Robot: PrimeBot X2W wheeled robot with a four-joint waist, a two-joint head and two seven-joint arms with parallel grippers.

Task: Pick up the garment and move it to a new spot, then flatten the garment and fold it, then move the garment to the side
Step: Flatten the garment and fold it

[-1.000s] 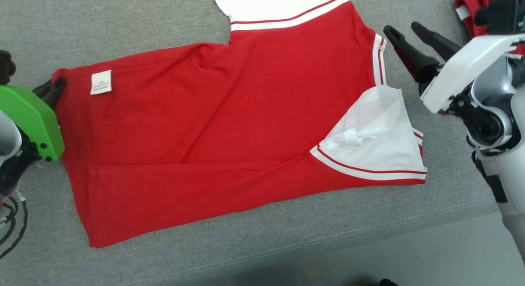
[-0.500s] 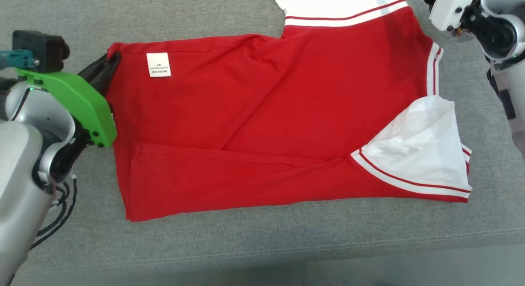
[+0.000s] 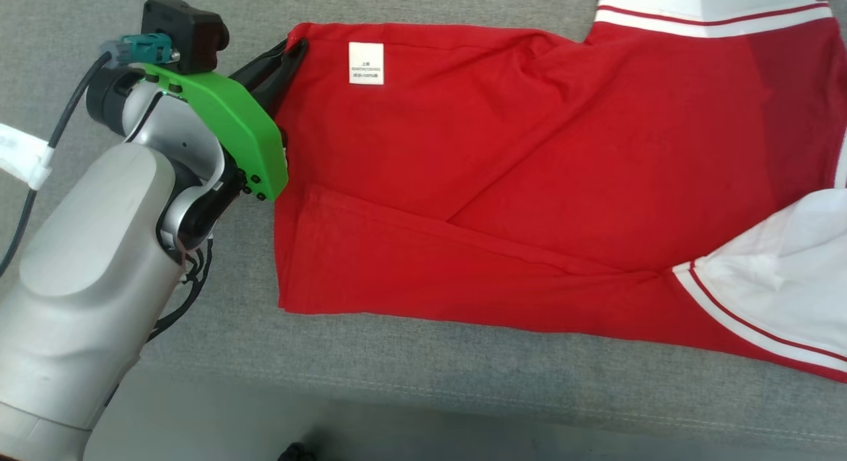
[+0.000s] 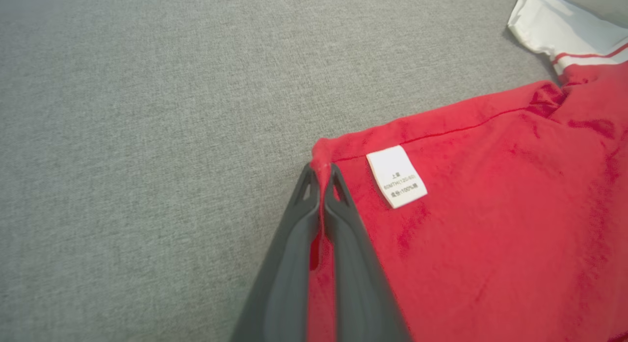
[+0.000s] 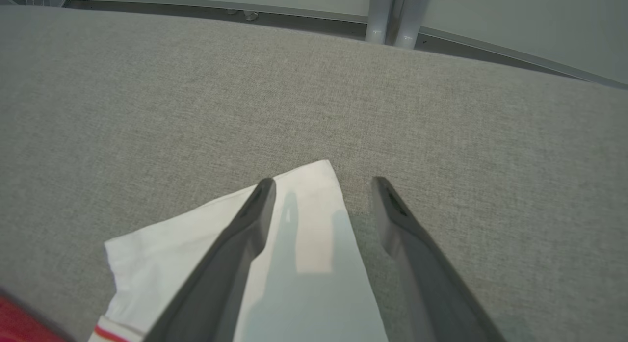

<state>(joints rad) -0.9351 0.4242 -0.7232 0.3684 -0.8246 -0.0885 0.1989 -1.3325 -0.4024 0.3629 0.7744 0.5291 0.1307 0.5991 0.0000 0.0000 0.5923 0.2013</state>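
The garment [image 3: 516,183] is a red shirt with white striped sleeves, lying spread and partly folded on the grey cushion [image 3: 165,24]. A white care label [image 3: 366,63] sits near its far left corner. My left gripper [image 3: 296,45] is shut on that corner; in the left wrist view the red hem [image 4: 321,158] is pinched between the left gripper [image 4: 321,171] fingertips beside the label [image 4: 396,176]. My right gripper [image 5: 321,185] is open above a white sleeve [image 5: 299,253], its fingers straddling the sleeve's corner without gripping it.
The cushion's front edge [image 3: 463,415] runs along the bottom of the head view, with floor below. In the right wrist view grey cushion [image 5: 490,145] stretches beyond the sleeve to a wall and metal legs [image 5: 392,18].
The head camera has swung left, so the whole picture shifted right. The left gripper stays shut on the garment's corner; the right arm has left the head view.
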